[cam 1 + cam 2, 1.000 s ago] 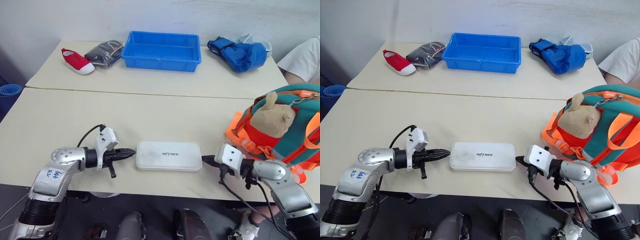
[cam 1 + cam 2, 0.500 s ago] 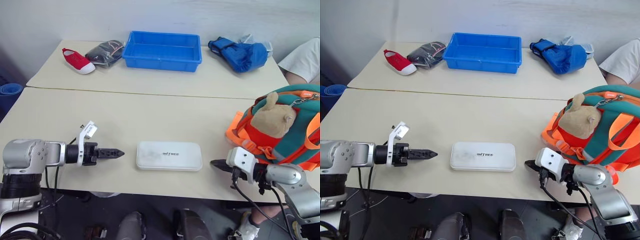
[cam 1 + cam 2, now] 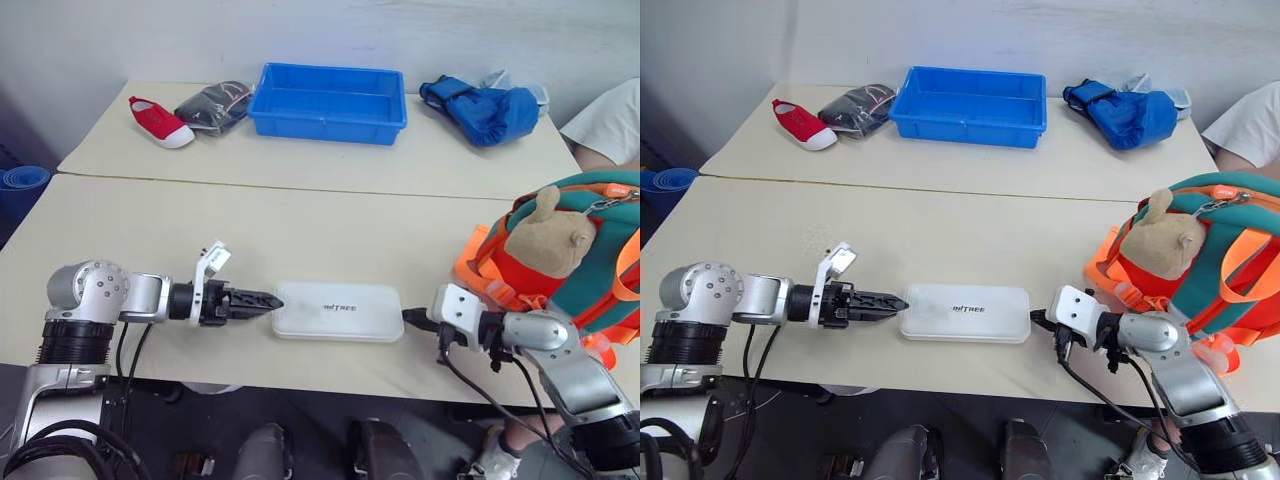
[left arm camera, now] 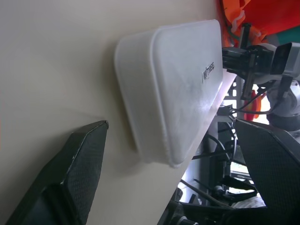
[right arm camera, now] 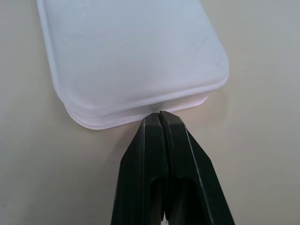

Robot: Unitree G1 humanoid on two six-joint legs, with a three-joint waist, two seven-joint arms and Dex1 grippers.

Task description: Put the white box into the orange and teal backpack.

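Near table (image 3: 150,230): bare top left of and beyond the white box (image 3: 338,311), open for a pass.
Box ends: left gripper (image 3: 272,300) at its left end, right gripper (image 3: 408,317) (fingers pressed together) touching its right end; both ends blocked.
Right side: orange and teal backpack (image 3: 560,260) stands near the box's right end, crowding the right arm.
Far table: blue tray (image 3: 327,103), red shoe (image 3: 160,122) and blue bag (image 3: 483,109) line it, well apart from the box.

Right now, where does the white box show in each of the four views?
Left eye view: white box low centre, on the table's near edge.
Right eye view: same place, by the near edge.
Left wrist view: upper centre, one short end toward the camera.
Right wrist view: across the top, shut right gripper at its short end.
Shared landmark: the right gripper.
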